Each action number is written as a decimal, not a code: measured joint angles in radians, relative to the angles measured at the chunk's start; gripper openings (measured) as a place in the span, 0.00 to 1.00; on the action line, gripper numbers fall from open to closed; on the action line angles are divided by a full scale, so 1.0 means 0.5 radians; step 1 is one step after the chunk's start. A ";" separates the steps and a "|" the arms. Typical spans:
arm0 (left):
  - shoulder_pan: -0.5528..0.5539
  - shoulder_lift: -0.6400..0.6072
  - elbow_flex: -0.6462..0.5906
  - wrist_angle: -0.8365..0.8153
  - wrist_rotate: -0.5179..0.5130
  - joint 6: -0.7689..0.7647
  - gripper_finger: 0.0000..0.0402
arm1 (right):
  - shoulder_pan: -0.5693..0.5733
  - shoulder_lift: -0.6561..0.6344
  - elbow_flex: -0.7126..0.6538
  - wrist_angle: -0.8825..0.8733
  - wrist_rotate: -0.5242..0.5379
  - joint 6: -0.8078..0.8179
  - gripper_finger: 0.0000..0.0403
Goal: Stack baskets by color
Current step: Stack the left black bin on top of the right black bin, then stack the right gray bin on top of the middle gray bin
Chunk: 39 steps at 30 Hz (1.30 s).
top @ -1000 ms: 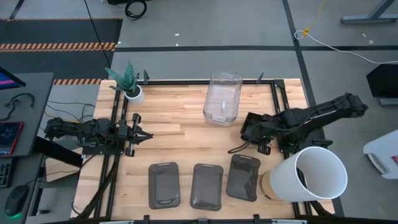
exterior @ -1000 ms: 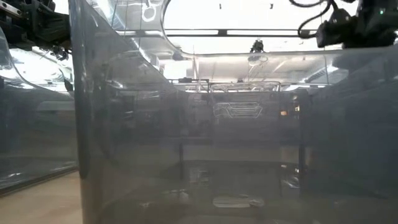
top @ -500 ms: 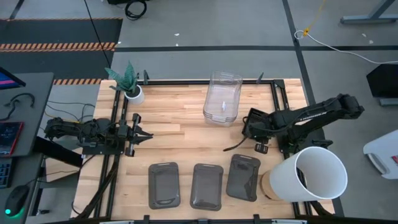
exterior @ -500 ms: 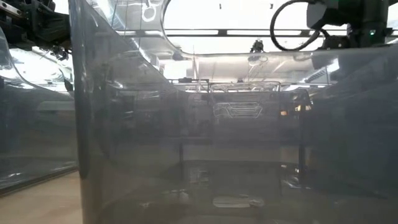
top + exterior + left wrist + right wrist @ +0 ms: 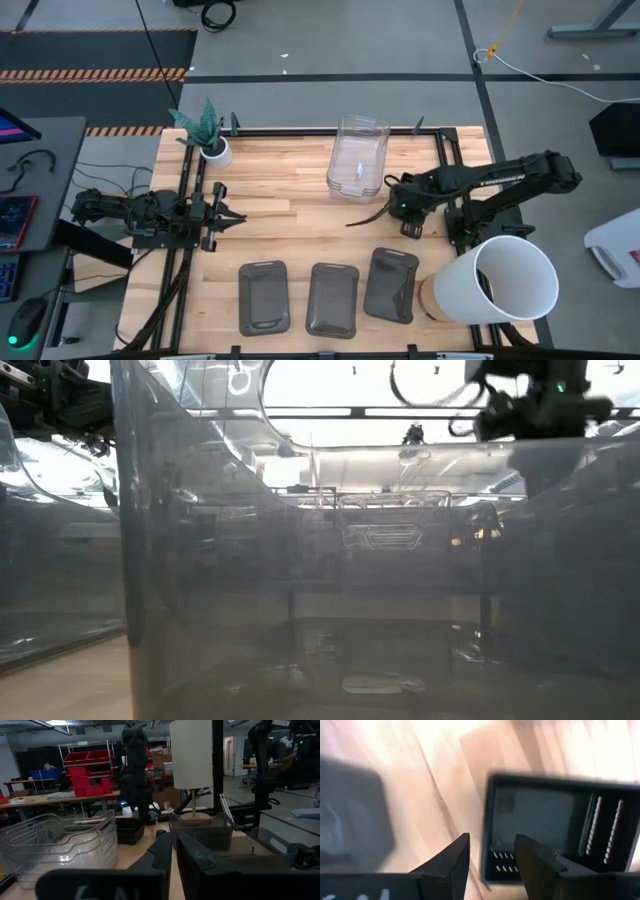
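Note:
A stack of clear baskets point(image 5: 358, 160) stands on its base at the table's far middle. Three dark grey baskets point(image 5: 264, 297), point(image 5: 332, 299), point(image 5: 391, 285) lie in a row along the near edge. My right gripper point(image 5: 405, 207) hangs between the clear stack and the grey row, pointing down, open. Its wrist view shows a black slotted basket point(image 5: 560, 827) below it, the basket's end wall point(image 5: 489, 835) under the gap between the fingers point(image 5: 492, 862), and a grey basket point(image 5: 350, 815) to one side. My left gripper point(image 5: 232, 216) waits shut at the table's left, also seen in its own view point(image 5: 174, 852).
A big white lamp stands upright at the near right corner, close under my right arm. A white plant pot point(image 5: 214, 150) stands at the far left. Bare wood lies between my left gripper and the clear stack. The low view looks through a grey basket wall point(image 5: 200, 560).
My right gripper has gone from beside the lamp toward the table's left and far side, closer to the clear stack. Its loose cable has swung out to the left. The baskets in the high view have kept their places.

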 joint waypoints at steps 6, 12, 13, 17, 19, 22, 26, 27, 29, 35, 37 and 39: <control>0.000 0.000 0.000 0.001 0.000 0.000 0.06 | 0.209 0.082 0.153 0.202 -0.127 0.142 0.39; 0.000 -0.001 0.000 0.001 0.000 0.000 0.08 | 0.424 0.386 0.328 0.240 -0.164 0.201 0.39; 0.000 -0.001 0.000 0.001 0.000 0.000 0.08 | 0.448 0.440 0.358 0.237 -0.181 0.196 0.39; 0.000 -0.001 -0.001 0.001 0.000 0.000 0.08 | 0.501 0.621 0.469 0.152 -0.254 0.176 0.40; 0.000 0.000 0.000 0.001 0.000 0.000 0.07 | 0.514 0.697 0.510 0.113 -0.267 0.158 0.43; 0.000 0.000 0.000 0.000 0.000 0.000 0.06 | 0.519 0.785 0.543 0.077 -0.231 0.151 0.48; 0.000 -0.001 0.000 0.000 0.000 0.000 0.07 | 0.517 0.887 0.542 0.027 -0.161 0.137 0.54; 0.000 -0.001 -0.001 0.001 0.000 0.000 0.08 | 0.517 0.910 0.542 0.028 -0.171 0.137 0.55; 0.000 -0.001 -0.001 0.000 0.000 0.000 0.08 | 0.523 0.960 0.542 0.030 -0.189 0.143 0.56; 0.000 -0.001 0.000 0.000 0.000 0.000 0.09 | 0.526 1.086 0.542 0.025 -0.192 0.158 0.52; 0.000 0.000 -0.001 0.001 0.000 0.000 0.08 | 0.526 1.120 0.542 0.024 -0.193 0.159 0.48; 0.000 0.000 0.000 0.000 0.000 0.000 0.08 | 0.526 1.153 0.541 0.021 -0.196 0.159 0.42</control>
